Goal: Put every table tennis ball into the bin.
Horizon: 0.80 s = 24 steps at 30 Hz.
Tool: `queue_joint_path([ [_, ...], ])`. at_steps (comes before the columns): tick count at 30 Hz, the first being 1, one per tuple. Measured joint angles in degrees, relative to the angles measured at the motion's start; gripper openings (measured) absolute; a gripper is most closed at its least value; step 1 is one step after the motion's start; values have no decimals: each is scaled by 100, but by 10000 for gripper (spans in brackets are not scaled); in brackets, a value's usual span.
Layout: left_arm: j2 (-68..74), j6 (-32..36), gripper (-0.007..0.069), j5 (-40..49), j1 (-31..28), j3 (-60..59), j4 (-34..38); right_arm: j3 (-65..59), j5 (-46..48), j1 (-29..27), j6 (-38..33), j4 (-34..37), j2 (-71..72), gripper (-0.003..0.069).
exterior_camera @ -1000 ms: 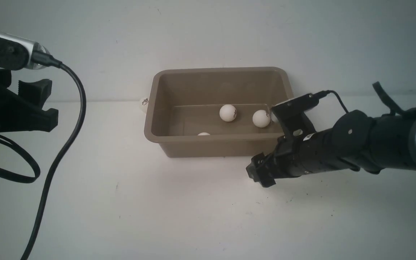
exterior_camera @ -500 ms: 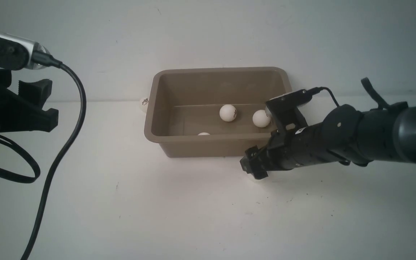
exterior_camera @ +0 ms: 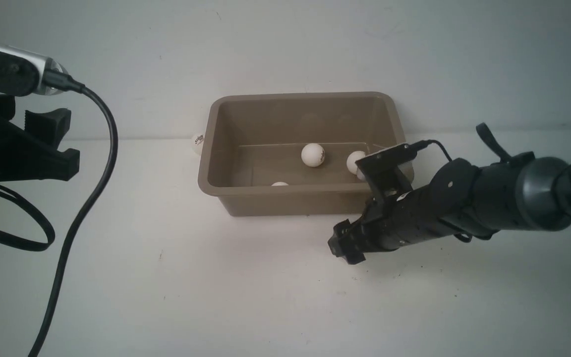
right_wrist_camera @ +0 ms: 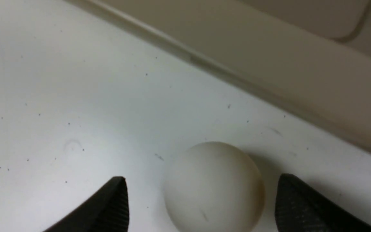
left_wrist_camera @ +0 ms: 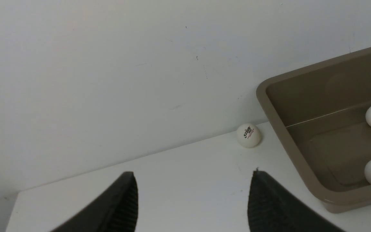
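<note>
The right arm's fingers (right_wrist_camera: 301,196) stood apart around a ball (right_wrist_camera: 214,187) on the surface (exterior_camera: 265,287), near side of the bin (exterior_camera: 285,203). The left arm's fingers (left_wrist_camera: 121,199) stood wide, empty. Balls (exterior_camera: 313,155) lay inside the bin; another (exterior_camera: 198,143) sat just left of it.
</note>
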State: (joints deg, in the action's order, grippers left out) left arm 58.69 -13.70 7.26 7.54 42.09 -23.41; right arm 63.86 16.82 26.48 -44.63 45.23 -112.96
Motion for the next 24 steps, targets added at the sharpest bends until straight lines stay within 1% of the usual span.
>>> queue_joint_path([
  [2, 0, 0, 415, 0, 0, 0, 0, 7, -35, 0, 0, 21, 0, 492],
  [3, 0, 0, 415, 0, 0, 0, 0, 7, -50, 0, -2, 21, 0, 454],
  [5, 0, 0, 415, 0, 0, 0, 0, 7, -53, 0, -7, 21, 0, 345],
  [10, 0, 0, 415, 0, 0, 0, 0, 14, 67, 0, -91, -73, 8, 351],
  [14, 0, 0, 415, 0, 0, 0, 0, 20, 700, 0, -488, -206, 266, 351],
  [15, 0, 0, 415, 0, 0, 0, 0, 20, 739, 0, -506, -206, 266, 351],
  [18, 0, 0, 415, 0, 0, 0, 0, 20, 1296, 14, -747, -151, 844, 351],
  [19, 0, 0, 415, 0, 0, 0, 0, 20, 1355, 32, -813, -138, 987, 351],
  [21, 0, 0, 415, 0, 0, 0, 0, 20, 1433, 79, -930, -138, 1260, 351],
  [22, 0, 0, 415, 0, 0, 0, 0, 20, 1442, 148, -1096, -133, 1576, 351],
  [24, 0, 0, 415, 0, 0, 0, 0, 20, 1265, 210, -1319, -88, 1945, 351],
])
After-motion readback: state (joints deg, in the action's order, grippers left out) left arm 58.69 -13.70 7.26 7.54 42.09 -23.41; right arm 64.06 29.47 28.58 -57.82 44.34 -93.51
